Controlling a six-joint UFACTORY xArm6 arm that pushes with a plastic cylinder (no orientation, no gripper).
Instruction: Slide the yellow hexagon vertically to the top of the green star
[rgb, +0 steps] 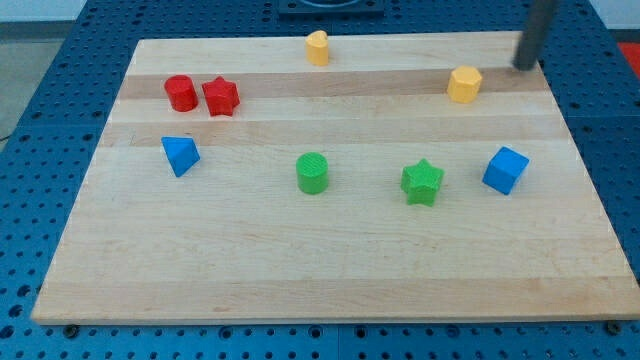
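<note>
The yellow hexagon (464, 84) lies near the board's top right. The green star (422, 182) lies below it and a little to the view's left, in the lower right part of the board. My tip (523, 67) is at the top right, to the right of the yellow hexagon and slightly above it, with a gap between them. The dark rod rises from the tip out of the view's top edge.
A second yellow block (317, 47) sits at the top centre. A red cylinder (181, 93) and a red star (220, 97) sit side by side at the upper left. A blue triangle (180, 155), a green cylinder (312, 172) and a blue cube (505, 170) lie across the middle of the wooden board (330, 270).
</note>
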